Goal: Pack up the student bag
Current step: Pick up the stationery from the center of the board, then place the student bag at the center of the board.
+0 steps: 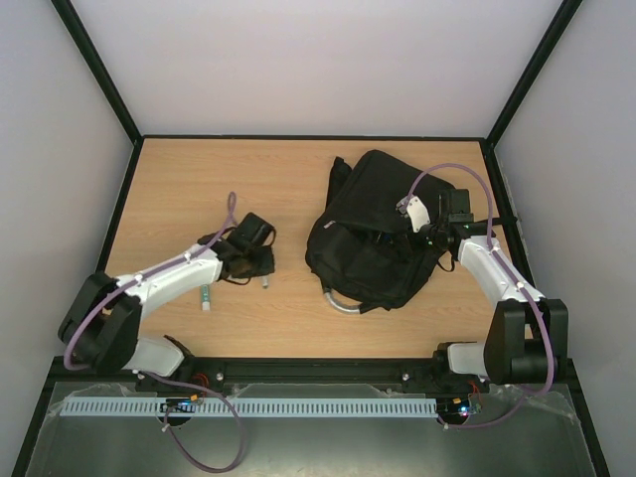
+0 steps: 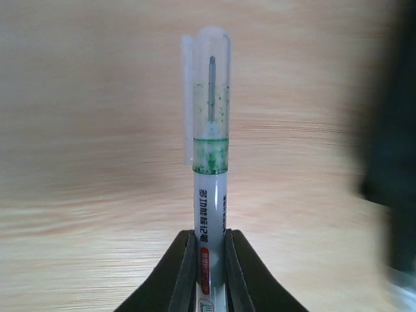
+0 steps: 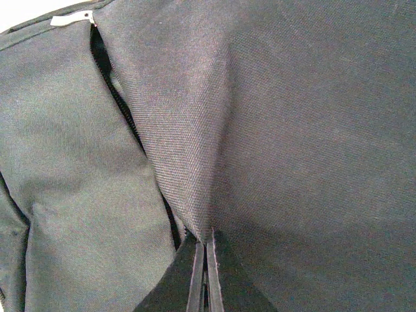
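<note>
The large black soft fabric student bag (image 1: 370, 238) lies right of centre on the light wooden table (image 1: 248, 169), with its silvery-grey loop handle (image 1: 343, 304) curling toward the lower edge. Bare board stretches across the upper left and along the bottom of the overhead frame. The right arm reaches up from the lower right corner with its elbow bent. The right gripper (image 3: 205, 246) has its jaws pressed together on a pinched ridge of the bag's cloth. Only its wrist view shows a dark zip opening (image 3: 123, 110) at upper left. The left arm slants from lower left toward centre. The left gripper (image 2: 210, 239) clamps the white barrel of a clear-capped, green-banded pen (image 2: 211, 123), which the overhead view barely shows. A small white-and-green stick (image 1: 206, 296) lies just below the forearm.
</note>
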### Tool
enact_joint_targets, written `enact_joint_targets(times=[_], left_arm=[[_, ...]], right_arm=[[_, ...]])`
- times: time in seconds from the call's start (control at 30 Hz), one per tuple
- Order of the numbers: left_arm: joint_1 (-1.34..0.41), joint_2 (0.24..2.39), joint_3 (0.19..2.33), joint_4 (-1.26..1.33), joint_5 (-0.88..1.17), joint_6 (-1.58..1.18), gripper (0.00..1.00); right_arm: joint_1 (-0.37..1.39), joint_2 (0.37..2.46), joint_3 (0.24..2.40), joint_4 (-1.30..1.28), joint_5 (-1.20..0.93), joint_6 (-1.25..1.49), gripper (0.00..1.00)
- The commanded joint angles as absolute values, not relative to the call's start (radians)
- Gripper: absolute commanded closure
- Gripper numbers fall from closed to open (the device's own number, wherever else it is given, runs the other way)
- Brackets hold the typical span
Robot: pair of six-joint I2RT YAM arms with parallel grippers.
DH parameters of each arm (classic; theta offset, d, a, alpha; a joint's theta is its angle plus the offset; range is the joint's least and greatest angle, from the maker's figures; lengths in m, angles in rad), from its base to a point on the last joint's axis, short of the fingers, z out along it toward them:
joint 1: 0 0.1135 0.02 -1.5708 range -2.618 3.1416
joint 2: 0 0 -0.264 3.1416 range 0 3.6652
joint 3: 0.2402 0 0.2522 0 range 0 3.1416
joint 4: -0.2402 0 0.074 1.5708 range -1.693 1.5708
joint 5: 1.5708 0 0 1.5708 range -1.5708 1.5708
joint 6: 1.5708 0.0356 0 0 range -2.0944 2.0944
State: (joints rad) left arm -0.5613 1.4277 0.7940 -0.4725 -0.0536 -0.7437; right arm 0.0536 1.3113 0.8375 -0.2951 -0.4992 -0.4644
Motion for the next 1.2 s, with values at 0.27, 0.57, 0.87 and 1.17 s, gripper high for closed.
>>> enact_joint_targets(times=[0.27, 0.57, 0.87, 1.17], left_arm=[[-0.835, 1.408, 0.911, -0.211, 0.254, -0.422, 0.98], [-0.926, 1.685, 1.151, -0.274, 0.303, -0.309, 0.98], [-0.925, 1.961, 1.452, -0.406, 0.202, -0.284, 0.98], [-0.927, 2.076, 1.555, -0.431, 0.024, -0.313, 0.98]], right_arm=[[0.051, 1.304, 0.850, -0.373, -0.553, -0.466, 0.99], [0.051, 1.302, 0.851, -0.377, -0.554, -0.465, 0.99], [0.049, 1.301, 0.852, -0.379, -0.558, -0.466, 0.99], [0.043, 1.295, 0.851, -0.378, -0.560, -0.469, 0.99]])
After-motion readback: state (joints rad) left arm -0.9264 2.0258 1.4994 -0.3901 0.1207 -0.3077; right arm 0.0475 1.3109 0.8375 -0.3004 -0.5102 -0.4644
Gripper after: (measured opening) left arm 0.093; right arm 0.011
